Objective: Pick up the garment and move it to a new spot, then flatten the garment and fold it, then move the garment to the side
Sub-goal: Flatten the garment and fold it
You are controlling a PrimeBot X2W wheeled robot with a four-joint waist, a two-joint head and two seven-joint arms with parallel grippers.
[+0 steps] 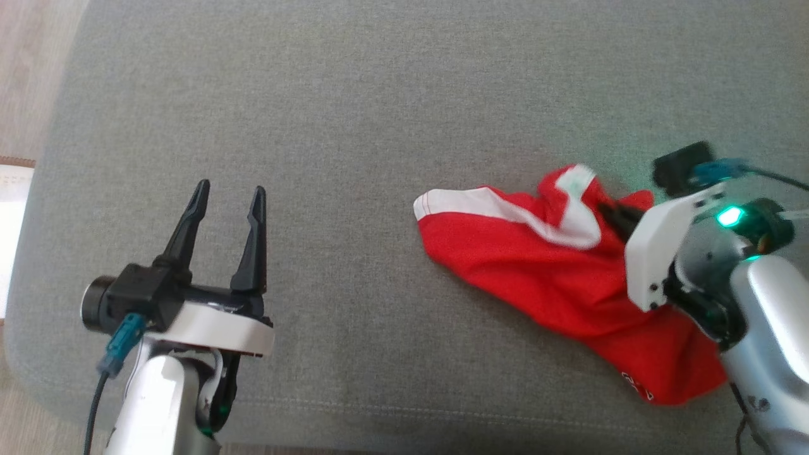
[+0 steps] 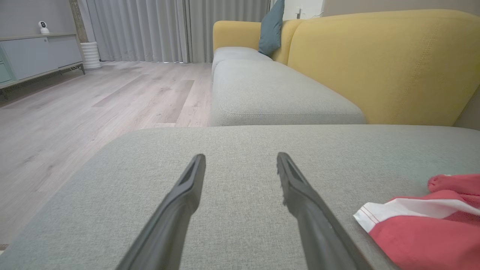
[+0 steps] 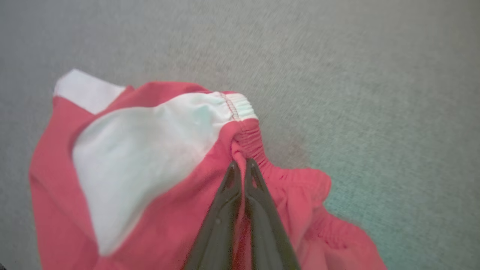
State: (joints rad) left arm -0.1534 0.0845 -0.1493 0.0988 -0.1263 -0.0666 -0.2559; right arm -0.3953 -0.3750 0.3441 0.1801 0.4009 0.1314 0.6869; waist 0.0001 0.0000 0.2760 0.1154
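Observation:
The garment (image 1: 543, 265) is a red pair of shorts with white panels, crumpled on the grey cushion (image 1: 379, 95) at the right. My right gripper (image 1: 614, 213) is shut on a pinched fold of red fabric just below the elastic waistband; in the right wrist view the garment (image 3: 150, 157) bunches around the closed gripper (image 3: 242, 165). My left gripper (image 1: 231, 199) hovers open over bare cushion at the lower left, well clear of the cloth. In the left wrist view its open gripper (image 2: 240, 159) points across the cushion, with the garment (image 2: 427, 228) at the lower right.
The cushion's front edge (image 1: 379, 417) runs along the bottom, with wooden floor (image 1: 31, 63) beyond the left side. The left wrist view shows a yellow sofa back (image 2: 375, 63), a second grey seat (image 2: 270, 90), a teal pillow (image 2: 272, 28) and open floor (image 2: 93, 97).

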